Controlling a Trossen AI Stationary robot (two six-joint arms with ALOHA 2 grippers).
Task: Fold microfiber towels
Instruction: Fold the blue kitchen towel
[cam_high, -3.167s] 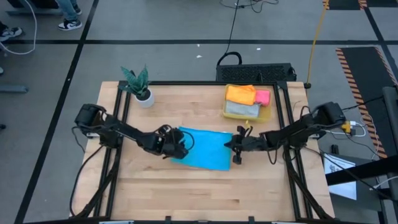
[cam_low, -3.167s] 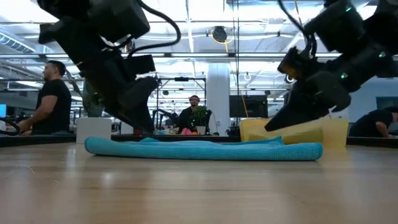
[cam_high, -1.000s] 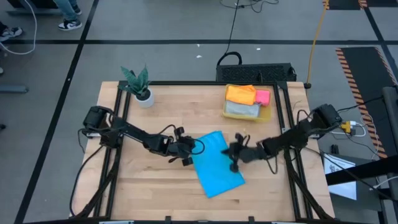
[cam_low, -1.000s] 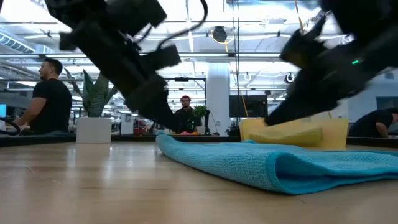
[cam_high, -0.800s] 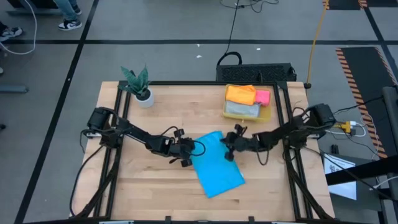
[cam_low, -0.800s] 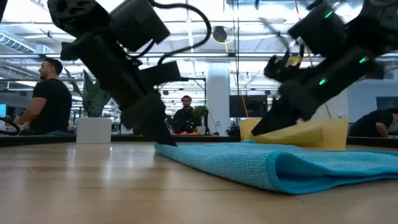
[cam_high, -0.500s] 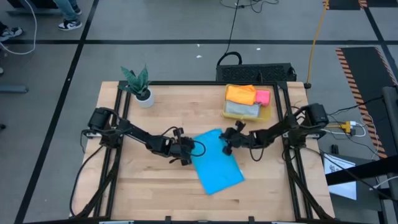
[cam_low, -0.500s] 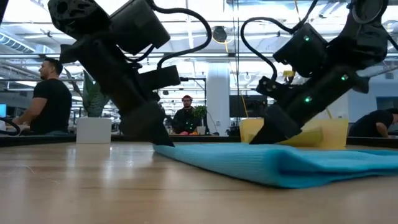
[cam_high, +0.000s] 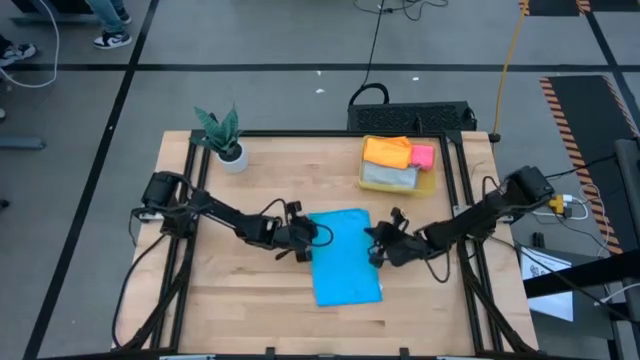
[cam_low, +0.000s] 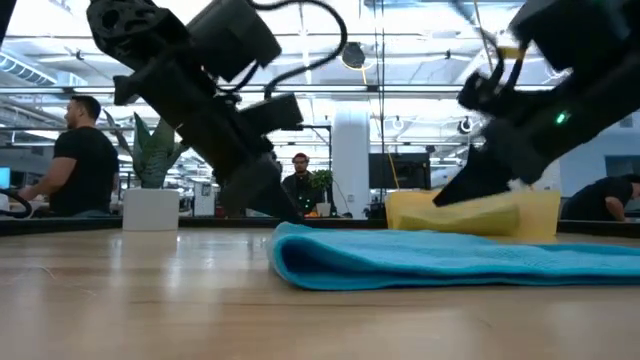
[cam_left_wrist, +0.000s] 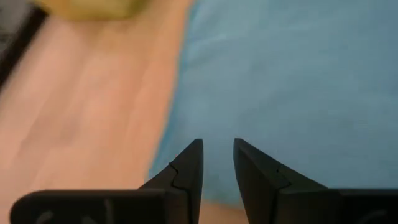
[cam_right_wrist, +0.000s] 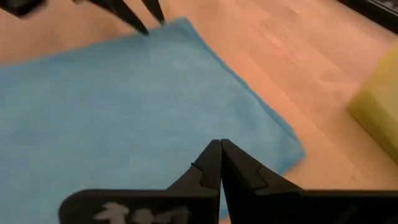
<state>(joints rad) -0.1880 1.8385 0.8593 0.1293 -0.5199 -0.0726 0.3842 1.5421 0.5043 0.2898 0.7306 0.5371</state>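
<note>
A bright blue towel (cam_high: 345, 258) lies folded flat at mid-table, its long sides running from near to far; the low view shows its rounded fold (cam_low: 300, 258). My left gripper (cam_high: 306, 240) is partly closed at the towel's left edge near the far left corner (cam_right_wrist: 180, 25). My right gripper (cam_high: 377, 252) is shut and slants down over the towel's right edge (cam_right_wrist: 221, 144). Orange (cam_high: 387, 150), pink (cam_high: 422, 156) and grey (cam_high: 388, 176) towels lie in the bin. My left gripper's fingertips (cam_right_wrist: 146, 30) stand low at the towel's left edge; I cannot tell whether they touch it. My right gripper's shut fingertips (cam_right_wrist: 217, 152) point down at the towel near its right edge; I cannot tell whether they press on it.
A translucent yellow bin (cam_high: 432, 185) stands at the far right of the table and shows behind the towel (cam_low: 540, 215). A potted plant (cam_high: 225, 140) stands at the far left. Bare wood lies near and to both sides. People show in the room beyond (cam_low: 85, 160).
The blue towel has turned on the table from a slant to lying square, its near end swinging toward the table's left. My right gripper has swung toward the far edge and back toward the near right, staying shut. My left gripper has shifted slightly right along the towel's left edge.
</note>
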